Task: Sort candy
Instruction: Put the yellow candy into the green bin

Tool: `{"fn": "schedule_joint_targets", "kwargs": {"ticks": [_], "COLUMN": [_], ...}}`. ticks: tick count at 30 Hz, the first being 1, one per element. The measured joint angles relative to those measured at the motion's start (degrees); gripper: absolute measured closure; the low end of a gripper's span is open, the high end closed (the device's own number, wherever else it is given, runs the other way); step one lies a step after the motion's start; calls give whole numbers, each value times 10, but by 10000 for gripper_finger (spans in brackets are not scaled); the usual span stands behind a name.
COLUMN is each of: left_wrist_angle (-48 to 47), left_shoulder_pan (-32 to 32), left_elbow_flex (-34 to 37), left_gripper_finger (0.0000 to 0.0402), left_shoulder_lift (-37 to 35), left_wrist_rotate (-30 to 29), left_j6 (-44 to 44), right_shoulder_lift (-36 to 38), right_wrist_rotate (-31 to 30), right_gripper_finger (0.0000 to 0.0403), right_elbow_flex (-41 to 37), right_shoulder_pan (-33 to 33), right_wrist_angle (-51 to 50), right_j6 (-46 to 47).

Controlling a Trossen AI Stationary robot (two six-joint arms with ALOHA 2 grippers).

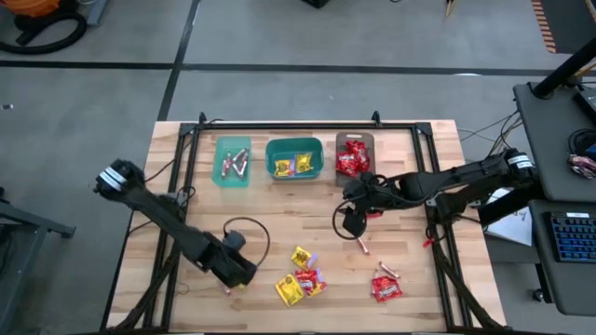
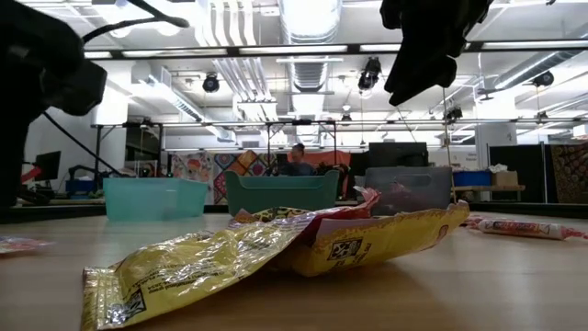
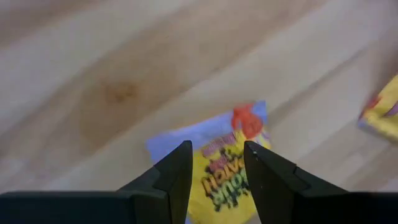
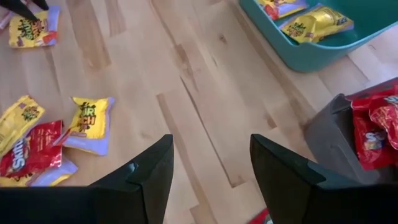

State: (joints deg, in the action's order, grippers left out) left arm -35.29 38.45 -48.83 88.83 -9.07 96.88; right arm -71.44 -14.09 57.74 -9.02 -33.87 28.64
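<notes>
Across the wooden desk [image 1: 410,186], left fingers [image 3: 177,174] straddle a yellow packet [image 3: 221,171] unclosed, while the right gripper [image 4: 208,171] hangs open and empty.

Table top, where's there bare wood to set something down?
Bare wood lies between the light teal bin and the left end effector, and at the table's near right corner. It is crowded around the yellow and red packets and beneath the right end effector.

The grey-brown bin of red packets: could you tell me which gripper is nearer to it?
Right. The right gripper hovers just in front of the grey-brown bin; the left gripper is far off, near the table's front-left.
</notes>
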Motion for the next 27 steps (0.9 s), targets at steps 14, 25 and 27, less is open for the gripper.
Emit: {"fn": "schedule_joint_targets", "kwargs": {"ticks": [14, 25, 27], "left_wrist_angle": [-152, -143, -143], "left_shoulder_pan": [17, 19, 19], "left_elbow_flex": [-131, -127, -127], "left_gripper_finger": [280, 370, 393], "left_shoulder_lift": [149, 151, 152], "left_wrist_rotate": [-5, -47, -71], "left_j6": [-56, -82, -85], "right_shoulder_lift": [0, 0, 0], "right_wrist_rotate": [6, 6, 2], "right_gripper_finger": [202, 202, 202], "right_elbow_flex": [0, -1, -1], "right_shoulder_pan": [0, 0, 0], "right_wrist_angle": [3, -2, -1], "right_j6": [19, 9, -2]}}
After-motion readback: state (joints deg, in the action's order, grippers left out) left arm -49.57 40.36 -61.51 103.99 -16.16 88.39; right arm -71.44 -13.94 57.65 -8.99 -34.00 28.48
